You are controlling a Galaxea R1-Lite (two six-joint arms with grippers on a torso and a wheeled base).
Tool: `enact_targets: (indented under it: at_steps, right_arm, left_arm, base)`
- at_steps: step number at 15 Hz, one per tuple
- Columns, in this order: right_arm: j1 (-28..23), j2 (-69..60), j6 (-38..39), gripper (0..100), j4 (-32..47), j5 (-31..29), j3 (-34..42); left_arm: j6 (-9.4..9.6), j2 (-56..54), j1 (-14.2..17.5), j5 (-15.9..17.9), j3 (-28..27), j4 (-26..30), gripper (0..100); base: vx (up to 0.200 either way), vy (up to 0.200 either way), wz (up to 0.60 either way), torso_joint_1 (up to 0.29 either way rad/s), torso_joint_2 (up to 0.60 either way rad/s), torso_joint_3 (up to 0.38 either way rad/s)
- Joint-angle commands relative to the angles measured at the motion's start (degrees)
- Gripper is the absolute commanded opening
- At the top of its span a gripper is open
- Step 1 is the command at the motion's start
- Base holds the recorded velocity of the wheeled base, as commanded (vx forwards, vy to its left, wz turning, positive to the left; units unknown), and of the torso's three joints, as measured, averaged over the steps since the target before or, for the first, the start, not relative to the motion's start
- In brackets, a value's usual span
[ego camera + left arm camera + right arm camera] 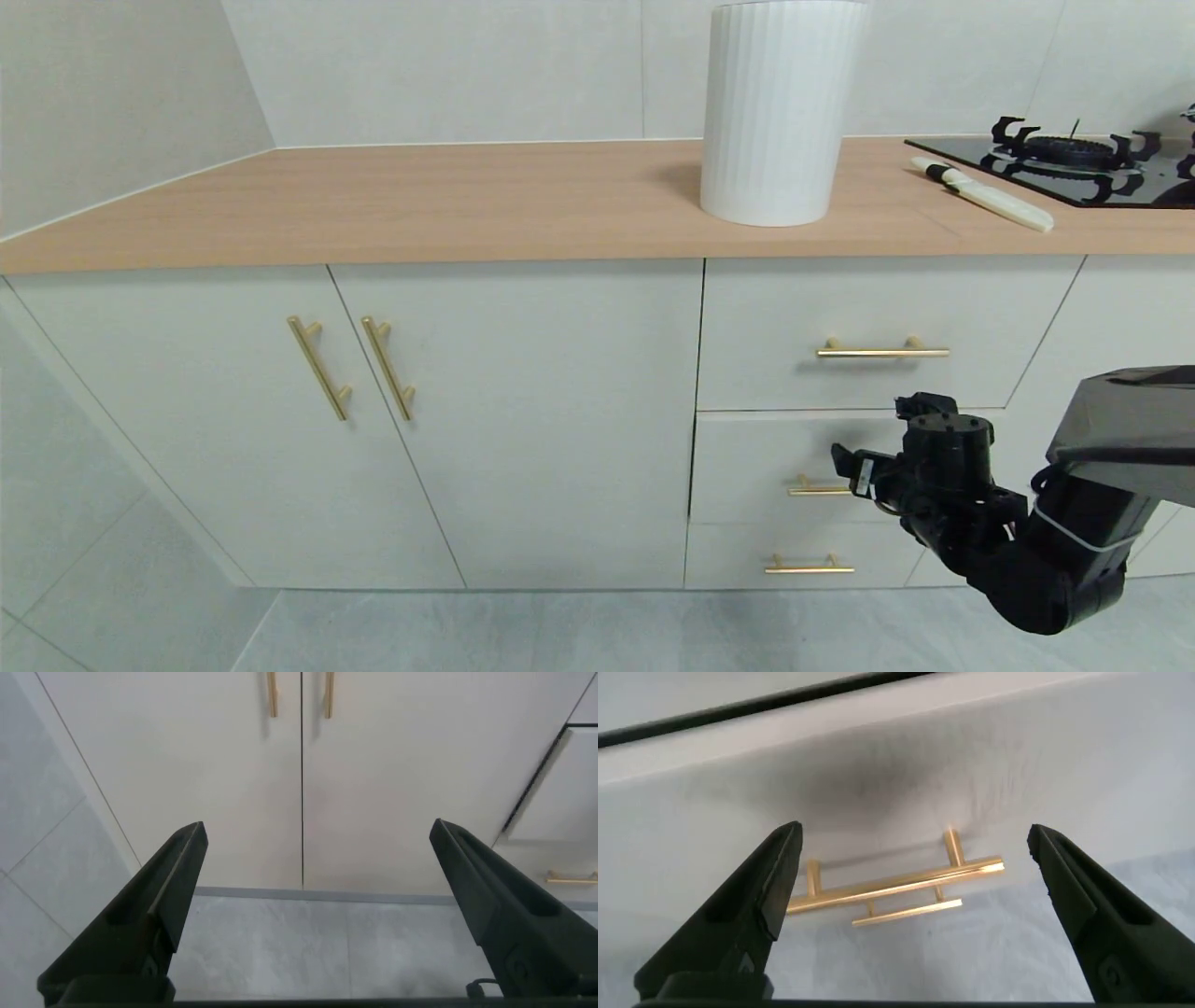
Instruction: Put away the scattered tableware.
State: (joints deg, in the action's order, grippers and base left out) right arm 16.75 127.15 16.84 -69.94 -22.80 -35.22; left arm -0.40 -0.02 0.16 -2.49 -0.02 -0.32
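Note:
A white knife (982, 195) with a dark band lies on the wooden counter (420, 201), next to the stove. A tall white ribbed container (775, 112) stands on the counter to its left. My right gripper (854, 469) is low in front of the drawer stack, at the middle drawer's gold handle (814, 488). In the right wrist view the gripper (913, 838) is open, and the gold handle (896, 889) lies just ahead between its fingers, untouched. My left gripper (316, 831) is open and holds nothing; it faces the foot of the double cabinet doors (302, 775).
A black gas stove (1074, 159) sits at the counter's right end. Below are two cabinet doors with gold handles (355, 367), plus a top drawer handle (882, 352) and a bottom one (808, 566). Grey tiled floor (467, 635) lies below.

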Motion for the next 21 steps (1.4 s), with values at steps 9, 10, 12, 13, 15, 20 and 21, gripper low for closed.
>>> enact_targets:
  at_steps: [9, 10, 12, 13, 15, 20, 21]
  right_arm:
    - [-1.7, 5.1, 0.0, 100, -5.6, -2.5, -4.3]
    - [-1.7, 5.1, 0.0, 100, -5.9, -2.4, -4.4]
    - [-1.7, 5.1, 0.0, 100, -6.5, -2.4, -4.4]
    - [-1.8, 5.2, 0.0, 100, -6.5, -2.5, -4.9]
    - [-2.3, 5.6, 0.1, 100, -6.5, -3.1, -5.9]
    - [-2.2, 3.2, -0.2, 100, -7.8, -3.8, -3.4]
    - [-2.1, 1.1, -0.4, 100, -7.8, -3.5, -1.5]
  left_arm:
    - [-0.04, 0.0, 0.0, -0.1, 0.0, 0.0, 100]
    - [-0.04, 0.0, 0.0, -0.1, 0.0, 0.0, 100]
    - [-0.04, 0.0, 0.0, 0.0, 0.0, 0.0, 100]
    - [-0.04, 0.0, 0.0, -0.1, 0.0, 0.0, 100]
    - [-0.04, 0.0, 0.0, -0.1, 0.0, 0.0, 100]
    - [-0.04, 0.0, 0.0, -0.1, 0.0, 0.0, 100]
    - [-0.04, 0.0, 0.0, -0.1, 0.0, 0.0, 100]
  base:
    - [0.0, 0.0, 0.0, 0.0, 0.0, 0.0]
    - [0.0, 0.0, 0.0, 0.0, 0.0, 0.0]
    - [0.0, 0.0, 0.0, 0.0, 0.0, 0.0]
    - [0.0, 0.0, 0.0, 0.0, 0.0, 0.0]
    - [0.0, 0.0, 0.0, 0.0, 0.0, 0.0]
    - [0.0, 0.0, 0.0, 0.0, 0.0, 0.0]
    - [0.0, 0.0, 0.0, 0.0, 0.0, 0.0]
